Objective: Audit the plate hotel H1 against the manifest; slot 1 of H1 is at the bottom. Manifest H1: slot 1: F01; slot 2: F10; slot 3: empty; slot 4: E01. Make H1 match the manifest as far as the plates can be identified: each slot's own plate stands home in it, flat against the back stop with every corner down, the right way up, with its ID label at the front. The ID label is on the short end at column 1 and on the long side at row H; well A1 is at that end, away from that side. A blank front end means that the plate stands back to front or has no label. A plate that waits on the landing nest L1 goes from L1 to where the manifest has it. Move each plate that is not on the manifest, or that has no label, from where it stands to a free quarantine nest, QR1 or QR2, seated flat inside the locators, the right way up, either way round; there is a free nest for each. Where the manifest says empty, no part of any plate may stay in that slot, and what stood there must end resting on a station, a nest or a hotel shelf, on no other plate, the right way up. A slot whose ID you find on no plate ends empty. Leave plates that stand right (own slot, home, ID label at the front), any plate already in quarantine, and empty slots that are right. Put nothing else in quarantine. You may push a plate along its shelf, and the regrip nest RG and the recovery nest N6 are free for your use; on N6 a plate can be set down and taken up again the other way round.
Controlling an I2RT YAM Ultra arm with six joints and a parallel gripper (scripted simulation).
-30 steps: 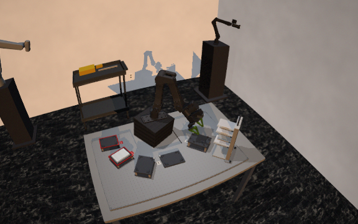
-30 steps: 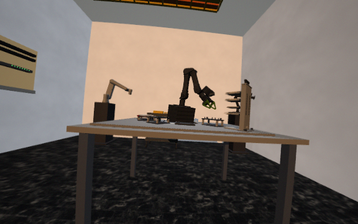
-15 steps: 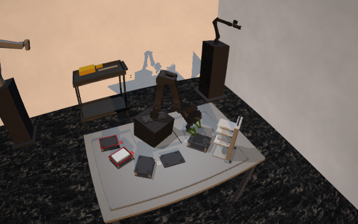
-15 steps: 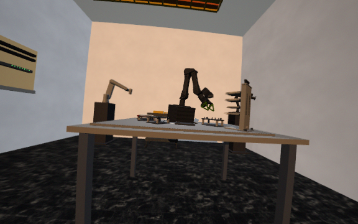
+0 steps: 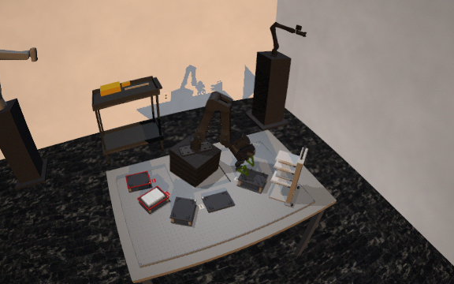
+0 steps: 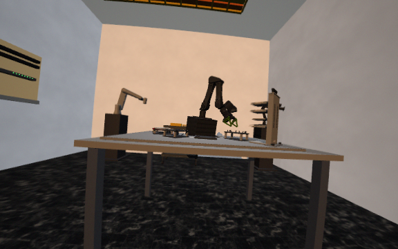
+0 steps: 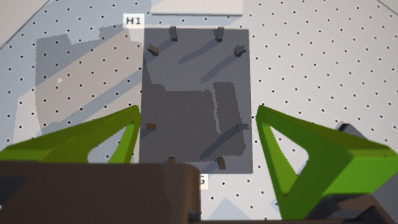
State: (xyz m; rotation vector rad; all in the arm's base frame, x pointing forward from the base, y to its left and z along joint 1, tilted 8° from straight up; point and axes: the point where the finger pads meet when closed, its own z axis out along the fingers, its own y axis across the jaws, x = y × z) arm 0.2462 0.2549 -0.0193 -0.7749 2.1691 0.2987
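My gripper [image 7: 198, 111] is open and empty, its green fingers spread above an empty dark nest [image 7: 196, 97] with small locator pegs. The gripper [image 5: 245, 166] hangs just over that nest [image 5: 253, 180], which stands in front of the plate hotel H1 [image 5: 288, 175]. The H1 tag [image 7: 133, 20] lies at the nest's far left corner. White plates show on several shelves of the hotel; their labels cannot be read. From the side the gripper [image 6: 231, 121] floats a little above the nest [image 6: 235, 133]. A white plate [image 5: 153, 198] sits in one red-framed quarantine nest; the other red-framed nest [image 5: 138, 180] is empty.
The arm's dark base block [image 5: 195, 162] stands at the table's middle back. Two more dark nests [image 5: 183, 211] [image 5: 217, 200] lie toward the front. A cart [image 5: 126, 114] and two other robot pedestals stand off the table.
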